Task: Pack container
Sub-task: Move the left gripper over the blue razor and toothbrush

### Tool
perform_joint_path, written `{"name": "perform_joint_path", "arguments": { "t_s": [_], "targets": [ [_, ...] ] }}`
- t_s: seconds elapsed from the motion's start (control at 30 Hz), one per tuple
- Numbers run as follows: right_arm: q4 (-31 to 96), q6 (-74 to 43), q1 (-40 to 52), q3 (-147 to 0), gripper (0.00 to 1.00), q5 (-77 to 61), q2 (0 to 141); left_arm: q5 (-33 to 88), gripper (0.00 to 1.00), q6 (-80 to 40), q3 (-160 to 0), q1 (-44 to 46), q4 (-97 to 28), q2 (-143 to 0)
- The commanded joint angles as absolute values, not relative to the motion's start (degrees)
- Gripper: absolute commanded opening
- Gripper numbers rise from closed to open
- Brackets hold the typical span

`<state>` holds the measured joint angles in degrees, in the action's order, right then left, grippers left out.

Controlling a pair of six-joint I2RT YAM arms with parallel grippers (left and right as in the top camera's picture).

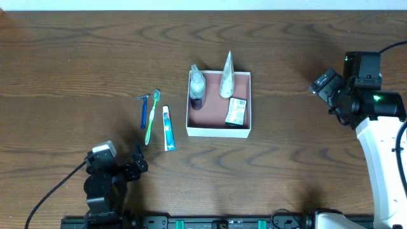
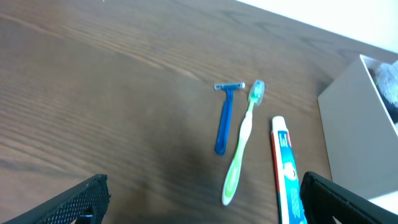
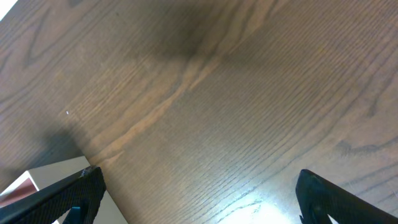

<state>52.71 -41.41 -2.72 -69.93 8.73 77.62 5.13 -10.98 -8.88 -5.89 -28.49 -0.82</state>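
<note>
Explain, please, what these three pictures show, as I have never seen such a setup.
Two robot arms stand at a wooden table. One picture looks down from above; the other two come from cameras on the wrists, dark fingers showing at the bottom corners. The left tool and the right tool are both open and hold nothing. A white container holds a wrapped bottle, a clear cone-shaped bag and a green-and-white packet. A blue razor, a green toothbrush and a toothpaste tube lie on the table to its left.
</note>
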Motion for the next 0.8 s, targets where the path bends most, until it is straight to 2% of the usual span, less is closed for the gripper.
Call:
{"name": "perform_joint_path", "arguments": {
  "t_s": [0.0, 0.2, 0.53, 0.77],
  "targets": [
    [52.77, -40.62, -3.01, -70.37, 0.99, 8.78, 78.15, 7.09, 0.98, -11.92, -12.34, -5.76, -29.10, -4.19],
    [52.77, -40.64, -3.01, -70.37, 0.99, 8.78, 78.15, 7.09, 0.98, -10.76, -24.47, -5.76, -29.34, -23.97],
    [52.77, -40.62, -3.01, -70.37, 0.99, 8.78, 78.15, 15.07, 0.98, -10.15, -54.26, -5.76, -35.86, -70.63],
    [52.77, -40.62, -3.01, -70.37, 0.99, 8.78, 78.15, 16.40, 0.98, -9.56, -60.73, -5.76, -34.85, -87.22]
  ]
}}
